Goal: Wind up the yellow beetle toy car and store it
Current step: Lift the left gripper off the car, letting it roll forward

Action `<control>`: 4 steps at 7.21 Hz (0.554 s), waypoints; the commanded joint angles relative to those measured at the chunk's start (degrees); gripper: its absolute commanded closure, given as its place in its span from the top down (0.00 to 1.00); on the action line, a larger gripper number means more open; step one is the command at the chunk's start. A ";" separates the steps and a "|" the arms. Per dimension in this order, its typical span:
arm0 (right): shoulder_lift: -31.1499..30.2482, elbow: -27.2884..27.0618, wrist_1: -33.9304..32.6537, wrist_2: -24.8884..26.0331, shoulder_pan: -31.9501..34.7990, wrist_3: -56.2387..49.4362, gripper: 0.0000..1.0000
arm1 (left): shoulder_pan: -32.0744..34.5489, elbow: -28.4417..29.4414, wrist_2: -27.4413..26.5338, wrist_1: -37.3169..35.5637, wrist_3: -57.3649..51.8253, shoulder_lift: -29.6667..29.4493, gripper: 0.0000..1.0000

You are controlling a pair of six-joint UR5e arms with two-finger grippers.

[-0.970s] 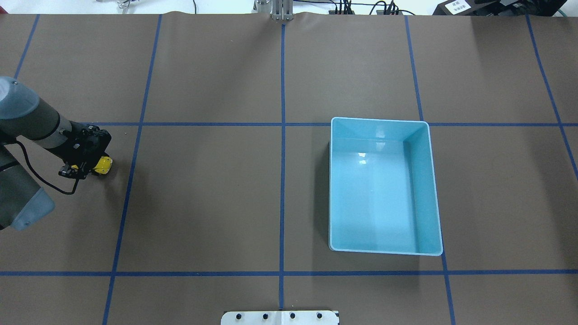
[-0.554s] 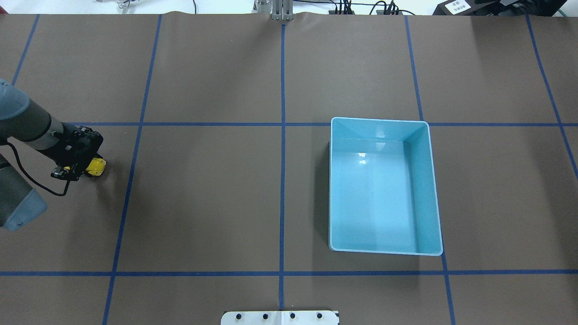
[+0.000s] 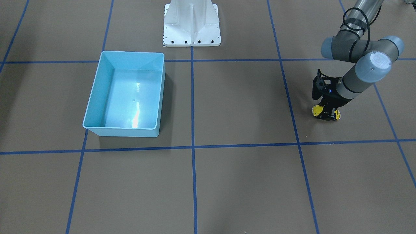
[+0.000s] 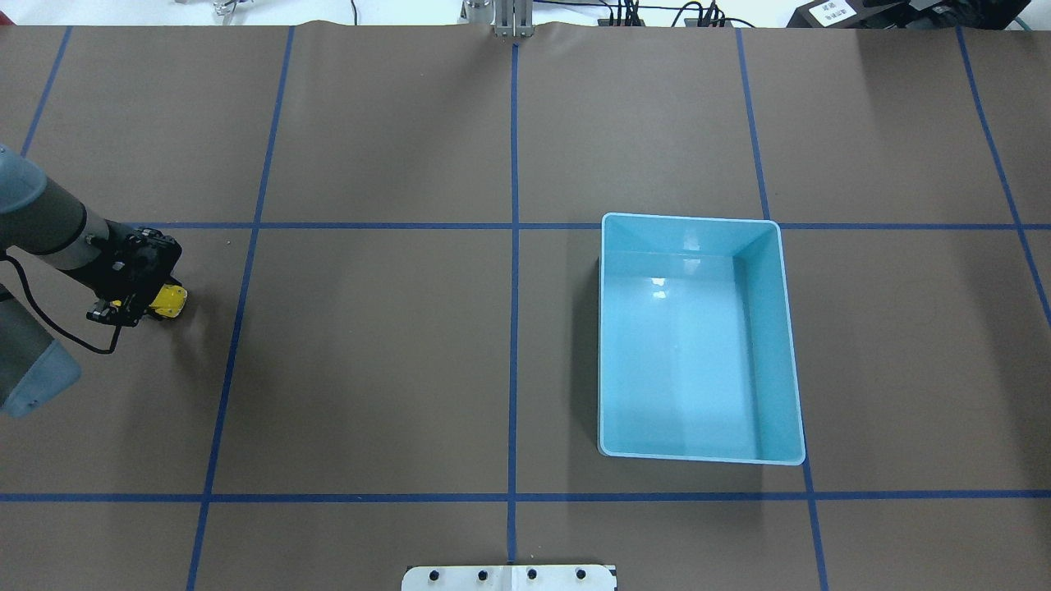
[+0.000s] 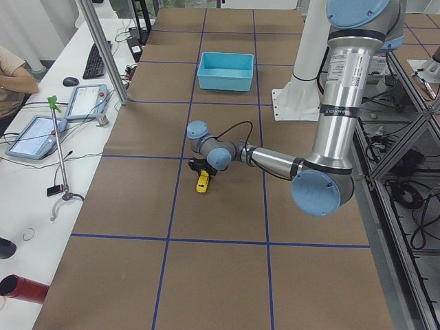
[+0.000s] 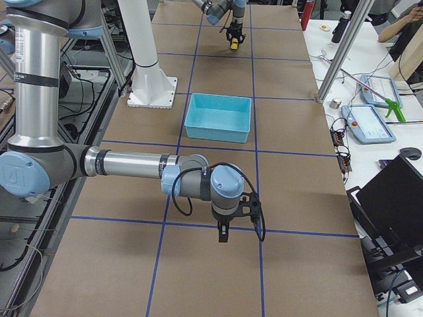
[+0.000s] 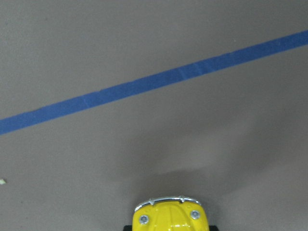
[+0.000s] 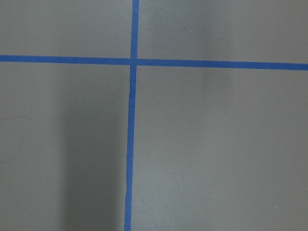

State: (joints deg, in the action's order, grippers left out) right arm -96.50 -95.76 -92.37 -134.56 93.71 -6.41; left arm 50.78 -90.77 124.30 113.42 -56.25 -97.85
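The yellow beetle toy car (image 4: 171,300) stands on the brown table at its far left, wheels on the surface. My left gripper (image 4: 152,304) is shut on it from above. It also shows in the front-facing view (image 3: 316,111), under the left gripper (image 3: 326,114). The left wrist view shows only its nose (image 7: 172,215). The light-blue bin (image 4: 768,328) stands empty, right of centre, far from the car. My right gripper (image 6: 223,234) shows clearly only in the exterior right view, low over bare table, and I cannot tell whether it is open or shut.
Blue tape lines (image 4: 514,246) divide the brown table cover into squares. The white robot base plate (image 3: 191,32) sits at the robot's side of the table. Operator desks with tablets (image 5: 41,134) run along the far side.
My left gripper has dragged the yellow car a short way to the left along the table. The bin has not moved.
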 commanded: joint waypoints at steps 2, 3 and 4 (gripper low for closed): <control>0.00 0.05 0.00 0.00 -0.01 0.00 1.00 | 1.86 0.15 0.07 -0.39 0.44 0.02 1.00; 0.00 -0.04 0.00 0.00 -0.01 0.00 1.00 | 2.56 0.24 0.07 -0.39 0.53 0.02 1.00; 0.00 -0.04 0.00 0.00 -0.01 0.00 1.00 | 3.09 0.33 0.07 -0.48 0.53 0.02 1.00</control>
State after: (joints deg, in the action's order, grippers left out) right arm -96.50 -95.77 -92.38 -134.56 93.69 -6.42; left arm 53.11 -90.55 124.36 113.03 -55.76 -97.82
